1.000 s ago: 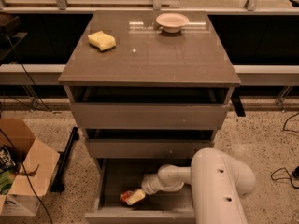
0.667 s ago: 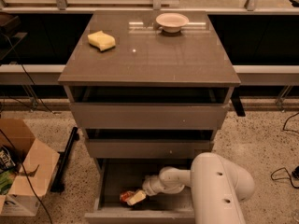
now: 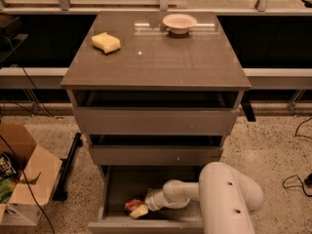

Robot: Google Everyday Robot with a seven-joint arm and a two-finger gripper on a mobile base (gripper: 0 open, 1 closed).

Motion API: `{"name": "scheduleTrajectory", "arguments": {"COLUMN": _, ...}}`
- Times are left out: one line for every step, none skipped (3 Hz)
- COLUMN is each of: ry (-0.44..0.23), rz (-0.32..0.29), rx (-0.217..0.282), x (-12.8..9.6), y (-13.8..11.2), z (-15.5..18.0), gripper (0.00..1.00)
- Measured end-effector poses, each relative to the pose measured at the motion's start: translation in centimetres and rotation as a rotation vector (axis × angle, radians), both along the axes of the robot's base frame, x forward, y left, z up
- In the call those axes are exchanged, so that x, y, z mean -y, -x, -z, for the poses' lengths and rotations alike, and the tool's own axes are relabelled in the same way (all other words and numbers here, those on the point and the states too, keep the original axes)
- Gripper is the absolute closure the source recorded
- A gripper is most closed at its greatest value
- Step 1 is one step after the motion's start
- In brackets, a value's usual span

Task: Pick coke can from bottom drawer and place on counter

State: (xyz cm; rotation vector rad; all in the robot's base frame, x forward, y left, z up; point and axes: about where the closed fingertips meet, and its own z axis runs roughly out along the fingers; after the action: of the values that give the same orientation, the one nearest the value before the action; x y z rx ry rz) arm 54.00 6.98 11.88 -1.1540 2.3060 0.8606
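Access and obstructions
Tool (image 3: 140,210) lower centre inside bottom drawer (image 3: 122,184), beneath the overhanging middle drawer (image 3: 156,155); desk (image 3: 161,62) middle free, sponge (image 3: 106,42) upper left, bowl (image 3: 179,22) rear.

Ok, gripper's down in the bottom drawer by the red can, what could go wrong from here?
The gripper sits low in the deep grey bottom drawer, covering part of the small red coke can; a poor grasp might knock it away. Lifting out, the white arm could strike the grey middle drawer front just above. On the glossy grey-brown counter, a yellow sponge and white bowl limit placement.
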Motion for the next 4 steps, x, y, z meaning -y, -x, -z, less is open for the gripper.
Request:
{"name": "scheduleTrajectory", "arguments": {"ry": -0.014, "rz": -0.034, "rx": -0.003, "x": -1.5, "y": 1.5, "z": -0.4, "gripper": 0.42}}
{"name": "scheduleTrajectory", "arguments": {"ry": -0.027, "rz": -0.065, "rx": 0.015, "x": -2.9, "y": 2.4, "z": -1.9, "gripper": 0.73}}
{"name": "scheduleTrajectory", "arguments": {"ry": -0.061, "rz": -0.053, "rx": 0.049, "x": -3.1, "y": 2.0, "z": -4.0, "gripper": 0.96}}
{"name": "scheduleTrajectory", "arguments": {"ry": -0.145, "rz": -0.016, "rx": 0.155, "x": -0.8, "y": -0.8, "z": -10.1, "gripper": 1.0}}
